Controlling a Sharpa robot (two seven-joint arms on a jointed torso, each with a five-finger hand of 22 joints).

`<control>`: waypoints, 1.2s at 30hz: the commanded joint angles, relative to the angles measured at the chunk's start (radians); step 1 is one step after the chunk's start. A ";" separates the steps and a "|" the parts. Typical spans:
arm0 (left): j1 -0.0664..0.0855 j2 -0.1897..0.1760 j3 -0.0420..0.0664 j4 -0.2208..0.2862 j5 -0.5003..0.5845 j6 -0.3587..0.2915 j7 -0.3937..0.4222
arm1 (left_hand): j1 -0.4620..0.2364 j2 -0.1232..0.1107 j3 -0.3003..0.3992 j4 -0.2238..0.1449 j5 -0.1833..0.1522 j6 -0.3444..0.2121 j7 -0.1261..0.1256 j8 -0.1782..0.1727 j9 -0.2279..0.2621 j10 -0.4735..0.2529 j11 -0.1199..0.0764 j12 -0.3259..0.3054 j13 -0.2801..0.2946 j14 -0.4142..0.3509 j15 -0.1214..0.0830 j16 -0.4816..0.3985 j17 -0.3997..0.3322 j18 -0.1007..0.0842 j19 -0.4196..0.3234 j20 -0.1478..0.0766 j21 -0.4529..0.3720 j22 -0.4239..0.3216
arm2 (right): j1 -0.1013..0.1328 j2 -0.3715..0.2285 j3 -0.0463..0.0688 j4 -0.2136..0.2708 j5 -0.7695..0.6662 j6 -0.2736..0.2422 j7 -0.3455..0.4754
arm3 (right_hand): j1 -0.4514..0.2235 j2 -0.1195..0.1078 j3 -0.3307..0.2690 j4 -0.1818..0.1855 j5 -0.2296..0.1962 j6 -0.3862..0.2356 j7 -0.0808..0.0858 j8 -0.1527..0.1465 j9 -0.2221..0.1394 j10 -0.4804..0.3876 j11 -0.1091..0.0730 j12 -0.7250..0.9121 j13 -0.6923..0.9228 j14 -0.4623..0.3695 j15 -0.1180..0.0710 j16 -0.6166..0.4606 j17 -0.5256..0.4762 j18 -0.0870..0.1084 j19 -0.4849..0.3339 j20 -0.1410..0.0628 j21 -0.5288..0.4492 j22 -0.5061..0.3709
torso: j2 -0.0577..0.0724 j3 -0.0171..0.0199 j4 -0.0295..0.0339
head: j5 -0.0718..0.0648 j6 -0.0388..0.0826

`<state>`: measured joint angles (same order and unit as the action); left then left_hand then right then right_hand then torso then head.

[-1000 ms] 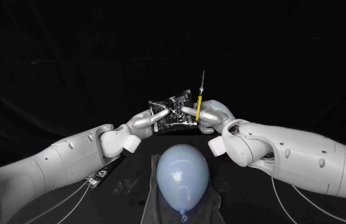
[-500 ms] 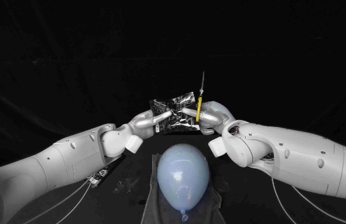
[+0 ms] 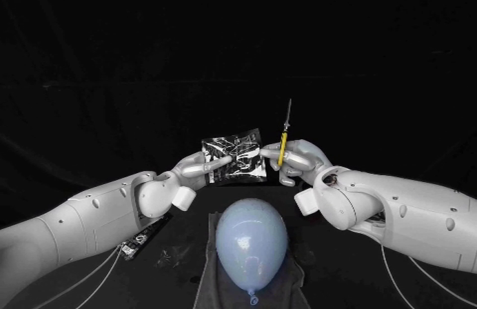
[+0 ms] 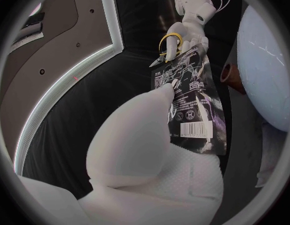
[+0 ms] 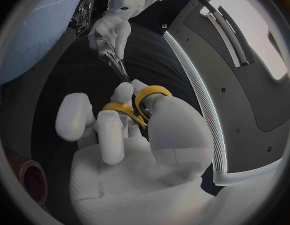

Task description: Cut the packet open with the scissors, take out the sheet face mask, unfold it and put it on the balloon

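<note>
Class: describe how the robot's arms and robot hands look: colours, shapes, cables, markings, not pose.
The left arm and right arm are smooth, rounded white shells with small dark holes; thin pale cables trail beneath each. The left robot hand and right robot hand are silvery, round-fingered.

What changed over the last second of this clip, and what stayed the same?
The right hand carried the scissors slightly to the robot's right, away from the packet. The left hand drew the packet a little the other way and turned it more upright. Both hands kept their holds, and the balloon did not move.
</note>
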<state>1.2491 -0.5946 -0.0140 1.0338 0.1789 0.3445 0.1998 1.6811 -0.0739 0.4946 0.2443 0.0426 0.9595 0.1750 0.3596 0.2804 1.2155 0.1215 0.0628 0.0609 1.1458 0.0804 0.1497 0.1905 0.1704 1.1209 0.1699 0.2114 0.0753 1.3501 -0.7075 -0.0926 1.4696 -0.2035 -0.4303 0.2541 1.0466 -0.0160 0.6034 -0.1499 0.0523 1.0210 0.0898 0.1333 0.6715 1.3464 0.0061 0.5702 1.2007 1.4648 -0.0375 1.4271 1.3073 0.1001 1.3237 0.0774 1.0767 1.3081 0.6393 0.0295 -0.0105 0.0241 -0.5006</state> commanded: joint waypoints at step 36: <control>0.013 0.114 0.002 0.092 -0.013 -0.542 -0.024 | -0.167 -0.026 0.133 -0.111 0.007 0.004 -0.002 0.031 0.062 0.032 -0.007 0.001 0.002 0.031 -0.004 -0.013 0.020 0.010 0.015 -0.008 0.040 0.011 | -0.170 -0.357 -0.071 0.245 0.016 0.128 0.040 | 0.076 -0.028 -0.010 -0.007 0.003 0.045 0.018 -0.030 -0.028 0.009 0.025 -0.443 -0.696 -0.091 0.001 -0.397 -0.308 0.064 -0.108 -0.006 -0.445 -0.160 | -0.010 0.0167 -0.0155 | -0.113 -0.034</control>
<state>1.2596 -0.4882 -0.0139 1.1226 0.1591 -0.1196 0.1901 1.5234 -0.0975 0.6254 0.1378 0.0462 0.9572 0.1731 0.3870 0.2810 1.2422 0.1163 0.0608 0.0624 1.1711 0.0769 0.1431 0.2091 0.1692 1.1277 0.1628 0.2462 0.0849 1.1894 -1.0575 -0.1643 1.7011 -0.1738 -0.3236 0.2751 1.1085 -0.0476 0.5824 -0.1525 0.0563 1.0612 0.1038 0.1081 0.6432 1.3543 0.0236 0.1370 0.5147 1.3749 -0.0378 1.0331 1.0015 0.1456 1.2175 0.0701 0.6350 1.1493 0.6332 0.0386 -0.0189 -0.0696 -0.5167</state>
